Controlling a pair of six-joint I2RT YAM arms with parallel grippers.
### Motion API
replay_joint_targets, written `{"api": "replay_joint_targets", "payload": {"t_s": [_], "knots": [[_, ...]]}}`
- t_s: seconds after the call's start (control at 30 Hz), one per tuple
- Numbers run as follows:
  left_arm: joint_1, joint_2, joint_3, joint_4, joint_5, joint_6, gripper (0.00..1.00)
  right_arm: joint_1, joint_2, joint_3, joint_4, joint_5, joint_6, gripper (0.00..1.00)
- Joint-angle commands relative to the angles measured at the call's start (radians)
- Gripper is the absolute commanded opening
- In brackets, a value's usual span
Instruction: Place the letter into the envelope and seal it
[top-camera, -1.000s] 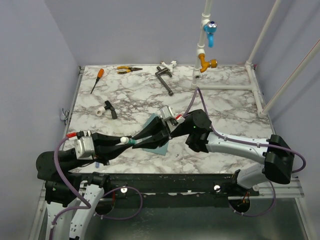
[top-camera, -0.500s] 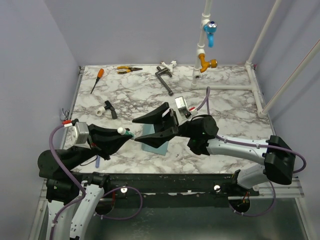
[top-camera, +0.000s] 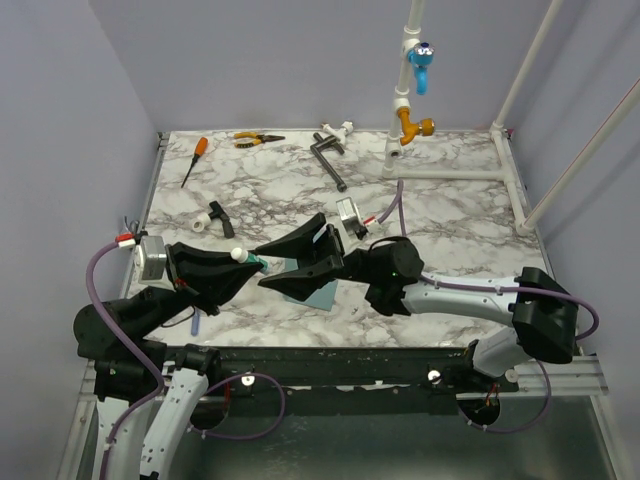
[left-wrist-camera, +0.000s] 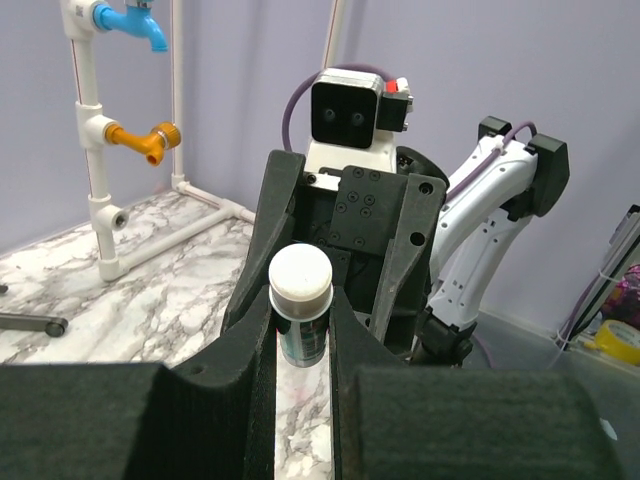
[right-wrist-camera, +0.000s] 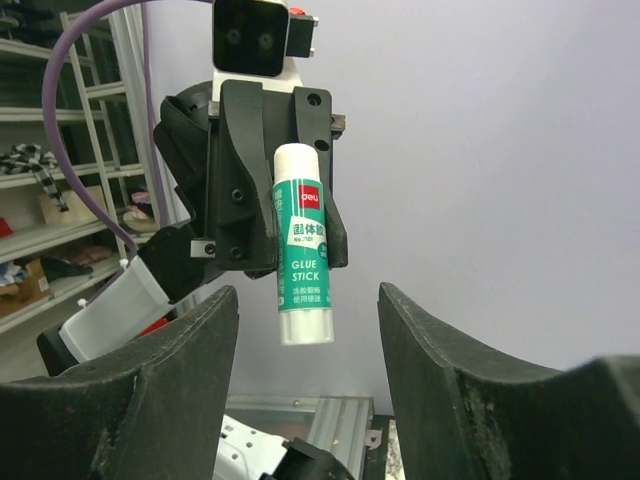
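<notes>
left gripper (top-camera: 244, 263) clenched on glue stick (right-wrist-camera: 303, 255), just left of envelope (top-camera: 318, 293); right gripper (top-camera: 263, 266) spread wide over envelope, seemingly not touching stick.

Right hand (top-camera: 263, 266) spread over envelope (top-camera: 320, 294), blocking it; left hand (top-camera: 240, 269) with glue stick (top-camera: 250, 260) close opposite.

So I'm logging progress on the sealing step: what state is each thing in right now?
left gripper: shut on the glue stick, raised off the table.
glue stick: clamped, looks capped, pointing at the right gripper.
right gripper: open wide, facing the glue stick.
envelope: flat on the table under the right gripper; flap state hidden.
letter: not visible in any view.
</notes>
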Motion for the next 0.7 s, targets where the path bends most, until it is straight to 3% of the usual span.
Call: {"api": "replay_joint_targets", "payload": {"t_s": [0.0, 0.2, 0.47, 0.5, 0.53, 0.57, 0.6, 0.67], "knots": [[0.005, 0.003, -0.020, 0.034, -0.018, -0.028, 0.00, 0.010, 0.015, 0.026, 0.029, 0.011, -0.003, 0.59], [0.005, 0.008, -0.020, 0.044, -0.013, -0.033, 0.00, 0.009, 0.030, 0.050, 0.006, -0.003, 0.006, 0.54], [0.005, 0.005, -0.017, 0.047, -0.006, -0.033, 0.00, 0.009, 0.005, 0.072, -0.132, 0.002, -0.068, 0.03], [0.005, 0.003, -0.017, 0.047, -0.001, -0.031, 0.00, 0.009, -0.008, 0.075, -0.181, 0.007, -0.098, 0.01], [0.005, 0.002, -0.018, 0.040, 0.002, -0.028, 0.04, 0.007, -0.022, 0.077, -0.232, 0.011, -0.143, 0.01], [0.005, 0.000, -0.017, 0.024, 0.004, -0.020, 0.22, 0.007, -0.043, 0.084, -0.310, 0.014, -0.195, 0.01], [0.005, -0.004, -0.014, -0.004, 0.004, 0.000, 0.47, 0.007, -0.068, 0.098, -0.405, 0.012, -0.272, 0.01], [0.005, -0.013, 0.010, -0.099, 0.005, 0.091, 0.71, 0.007, -0.107, 0.154, -0.670, 0.006, -0.480, 0.01]]}}
